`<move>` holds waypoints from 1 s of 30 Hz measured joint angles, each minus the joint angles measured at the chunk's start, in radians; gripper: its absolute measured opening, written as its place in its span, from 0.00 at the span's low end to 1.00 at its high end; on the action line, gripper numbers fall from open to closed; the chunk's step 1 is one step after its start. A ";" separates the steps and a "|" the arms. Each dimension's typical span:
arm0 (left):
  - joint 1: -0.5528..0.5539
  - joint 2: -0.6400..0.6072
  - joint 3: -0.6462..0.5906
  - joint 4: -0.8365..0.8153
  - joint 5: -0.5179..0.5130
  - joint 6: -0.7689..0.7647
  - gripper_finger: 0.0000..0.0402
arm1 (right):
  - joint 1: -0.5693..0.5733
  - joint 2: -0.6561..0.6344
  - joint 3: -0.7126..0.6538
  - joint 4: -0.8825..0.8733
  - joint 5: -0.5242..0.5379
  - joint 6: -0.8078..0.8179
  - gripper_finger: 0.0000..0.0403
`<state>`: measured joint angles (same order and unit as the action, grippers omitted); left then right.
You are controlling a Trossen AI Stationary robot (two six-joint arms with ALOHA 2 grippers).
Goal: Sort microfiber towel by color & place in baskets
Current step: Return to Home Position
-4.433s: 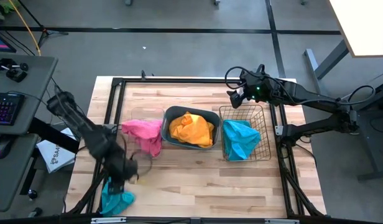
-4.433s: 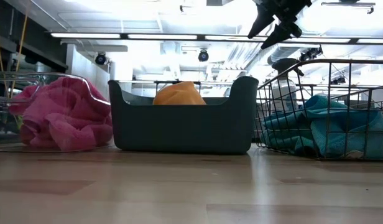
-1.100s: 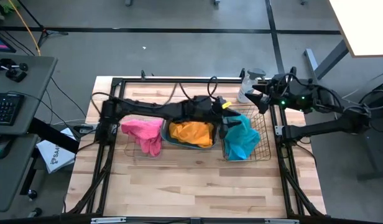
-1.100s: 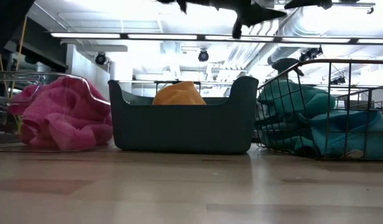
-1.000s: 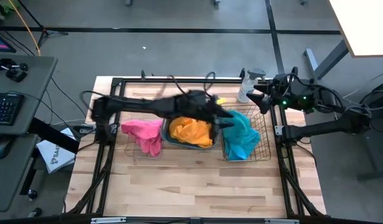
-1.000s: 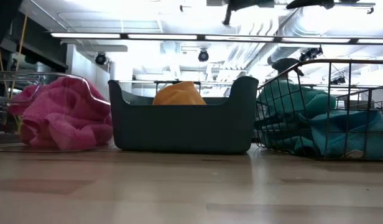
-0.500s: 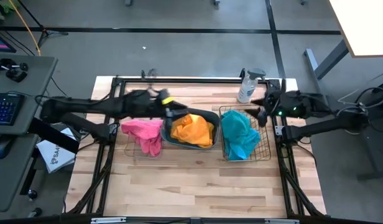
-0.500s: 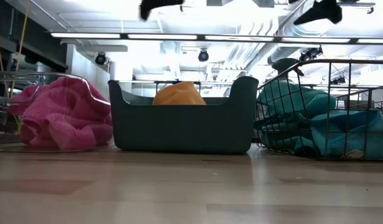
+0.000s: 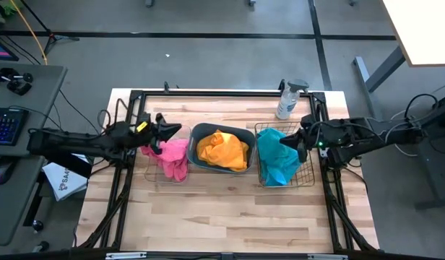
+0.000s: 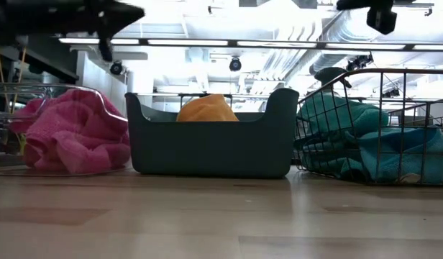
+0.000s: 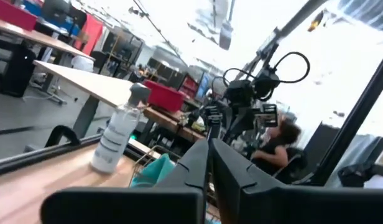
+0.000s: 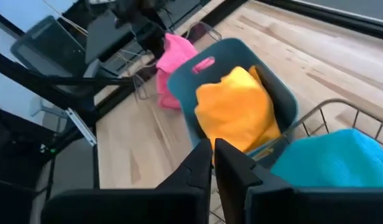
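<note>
Pink towels (image 9: 169, 155) lie in the clear plastic box (image 9: 152, 173), hanging over its rim (image 10: 70, 133). An orange-yellow towel (image 9: 222, 149) lies in the dark teal tub (image 9: 201, 132). Turquoise towels (image 9: 276, 159) fill the wire-mesh basket (image 9: 306, 172). My left gripper (image 9: 172, 131) hovers shut and empty above the clear box's far edge; its fingers show in the left wrist view (image 11: 210, 152). My right gripper (image 9: 297, 139) hovers shut and empty over the wire basket's right side; its fingers show in the right wrist view (image 12: 213, 149).
A clear spray bottle (image 9: 287, 100) stands at the table's far edge behind the wire basket. The three containers stand in a row across the middle of the wooden table (image 9: 230, 217). A black frame (image 9: 230, 92) runs round the table. A person sits beyond the table (image 11: 281, 140).
My left gripper has swung back from above the wire basket, across the teal tub, toward the table's left edge, and now hovers over the clear box. My right gripper has moved from near the spray bottle toward the near edge, over the wire basket's right side. The towels lie still.
</note>
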<state>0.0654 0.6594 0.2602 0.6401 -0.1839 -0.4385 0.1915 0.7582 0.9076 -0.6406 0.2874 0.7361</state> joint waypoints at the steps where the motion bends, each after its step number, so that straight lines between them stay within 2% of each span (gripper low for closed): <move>1: 0.000 -0.029 -0.037 0.017 -0.006 -0.013 0.01 | 0.002 0.000 0.005 0.002 0.000 -0.002 0.04; 5: 0.000 -0.131 -0.155 0.070 -0.015 -0.054 0.00 | 0.001 0.000 0.008 -0.011 -0.033 -0.083 0.01; 10: 0.000 -0.223 -0.249 0.065 -0.018 -0.066 0.00 | 0.001 0.001 0.008 -0.022 -0.084 0.018 0.02; 14: 0.000 -0.253 -0.248 -0.039 -0.038 -0.066 0.00 | 0.001 0.001 0.008 -0.046 -0.151 0.013 0.00; 22: 0.000 -0.253 -0.248 -0.084 -0.027 -0.152 0.00 | 0.002 -0.013 0.002 -0.096 -0.210 -0.003 0.00; 26: 0.000 -0.253 -0.247 -0.097 -0.026 -0.153 0.00 | 0.027 -0.085 -0.058 -0.091 -0.203 -0.001 0.00; 30: 0.000 -0.253 -0.247 -0.098 -0.025 -0.153 0.00 | 0.071 -0.225 -0.194 -0.010 -0.158 0.031 0.00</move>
<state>0.0654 0.4065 0.0128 0.5424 -0.2092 -0.5911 0.2627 0.5335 0.7135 -0.6510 0.1298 0.7672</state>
